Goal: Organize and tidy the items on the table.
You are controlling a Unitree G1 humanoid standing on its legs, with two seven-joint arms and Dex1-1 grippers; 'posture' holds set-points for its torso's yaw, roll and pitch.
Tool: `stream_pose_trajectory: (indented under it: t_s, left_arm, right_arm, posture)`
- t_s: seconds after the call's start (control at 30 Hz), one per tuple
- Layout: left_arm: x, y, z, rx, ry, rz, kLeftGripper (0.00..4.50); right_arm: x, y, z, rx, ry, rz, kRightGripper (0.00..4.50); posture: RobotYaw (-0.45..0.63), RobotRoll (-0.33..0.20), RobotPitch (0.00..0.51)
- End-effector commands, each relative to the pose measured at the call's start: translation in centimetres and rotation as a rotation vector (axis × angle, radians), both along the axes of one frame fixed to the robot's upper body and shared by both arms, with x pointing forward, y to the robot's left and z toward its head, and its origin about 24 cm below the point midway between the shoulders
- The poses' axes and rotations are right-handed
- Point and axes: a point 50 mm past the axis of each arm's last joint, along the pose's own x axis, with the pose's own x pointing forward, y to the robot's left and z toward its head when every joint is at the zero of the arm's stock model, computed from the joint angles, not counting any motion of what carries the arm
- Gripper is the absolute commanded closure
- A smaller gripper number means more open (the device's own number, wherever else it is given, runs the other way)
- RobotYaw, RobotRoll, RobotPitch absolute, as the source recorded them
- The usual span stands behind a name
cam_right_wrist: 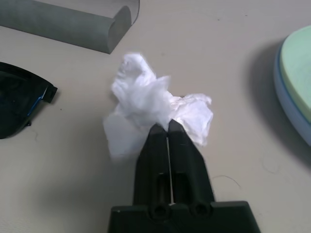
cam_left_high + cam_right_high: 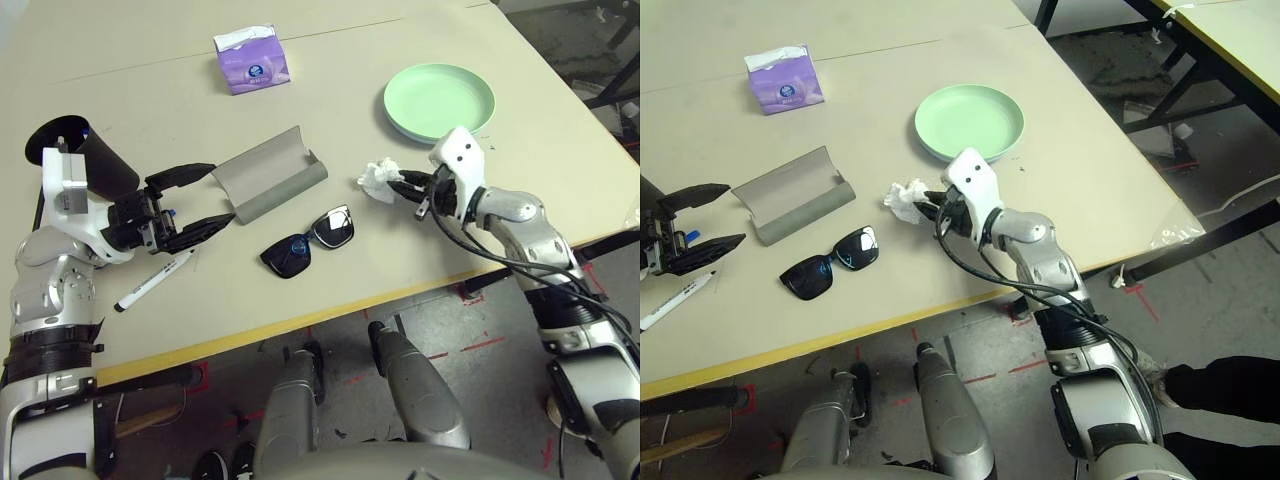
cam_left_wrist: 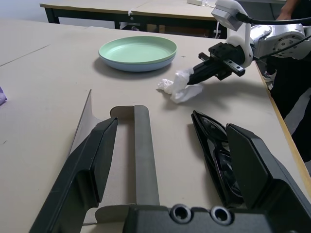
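Beige table (image 2: pixel 330 140) with yellow front edge, bearing all items. Plates (image 2: pixel 440 100): two, a green one stacked on a pale blue one whose rim shows beneath it in the left wrist view, set near the far right corner; probably the drop point for loose waste. Purple tissue pack (image 2: pixel 252 60): one, at the far side, well apart from both arms. Grey glasses case (image 2: pixel 268 176): one, lying open at table centre, lid raised, empty, presumably awaiting the sunglasses. Black sunglasses (image 2: pixel 308 242): one pair, lying flat just in front of the case, not touching it. Markers (image 2: pixel 153 281): two counted, one white with a black cap, near the front edge below the left arm, the other with a blue cap, partly hidden by the left gripper. Crumpled white tissue (image 2: pixel 378 180): one, between case and plates, resting on the table. Right gripper (image 1: pixel 168 127): fingers pressed together, pinching the near edge of the tissue; grip judged just made, lift not yet begun. Left gripper (image 2: pixel 207 200): fingers spread wide, holding nothing, levelled toward the near end of the case with one finger to either side of it; likely staged for the case. Next step judged: carry tissue to the plates.
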Motion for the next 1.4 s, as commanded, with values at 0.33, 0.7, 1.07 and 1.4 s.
stream_pose_trajectory:
  t_s: [0.33,0.7,1.07,1.4]
  left_arm:
    - [-0.4,0.0,-0.5,-0.008,0.004,0.01,0.0]
    - [-0.6,0.1,-0.4,-0.007,0.0,0.019,0.0]
    - [-1.9,0.6,-0.2,-0.005,-0.001,0.058,0.0]
    - [-1.6,0.6,-0.4,-0.006,0.008,0.058,0.0]
  right_arm:
    - [2.0,-1.2,4.2,0.122,-0.083,-0.079,4.48]
    - [6.9,-5.2,9.0,0.072,-0.256,-0.348,4.48]
    - [8.4,-6.3,6.1,-0.013,-0.172,-0.462,3.15]
    - [7.9,-6.9,9.0,0.001,-0.238,-0.412,0.03]
  posture:
    - [-0.24,0.0,0.275]
    - [-0.21,0.0,0.279]
    - [-0.18,0.0,0.285]
    - [-0.2,0.0,0.284]
